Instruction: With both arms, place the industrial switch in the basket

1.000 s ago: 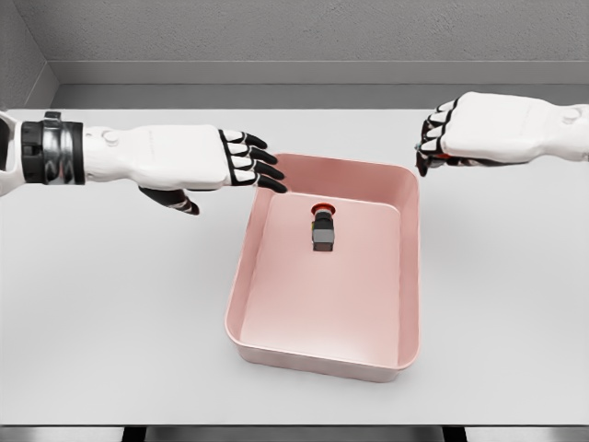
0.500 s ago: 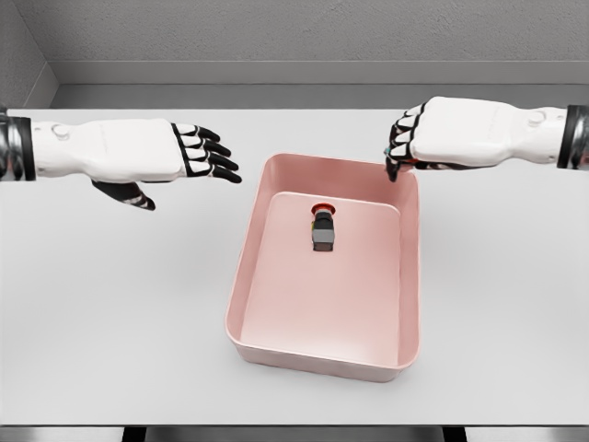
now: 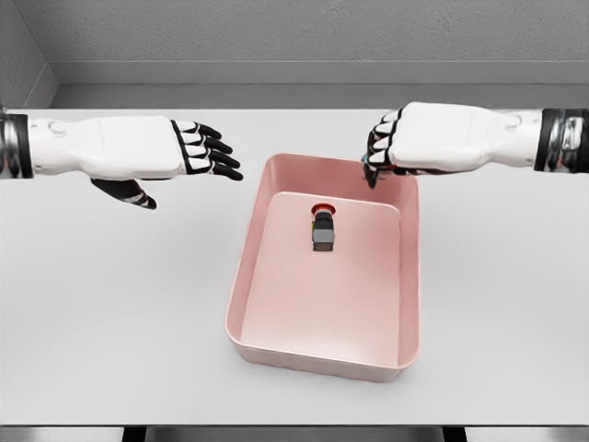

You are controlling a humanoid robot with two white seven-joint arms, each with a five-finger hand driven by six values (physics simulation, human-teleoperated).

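The industrial switch, a small grey box with a red button at its far end, lies inside the pink basket near the far wall. My left hand hovers to the left of the basket's far left corner, apart from it, fingers spread and empty. My right hand hangs over the basket's far right rim with its fingers curled downward. A tiny coloured speck shows under those fingers; what it is cannot be made out. Neither hand touches the switch.
The basket stands in the middle of a white table. A grey wall runs behind the table's far edge. The table's front edge is close to the bottom of the view.
My left hand has pulled back leftward from the basket's far left rim. My right hand has slid left, from beside the basket to over its far right rim. The switch has not moved.
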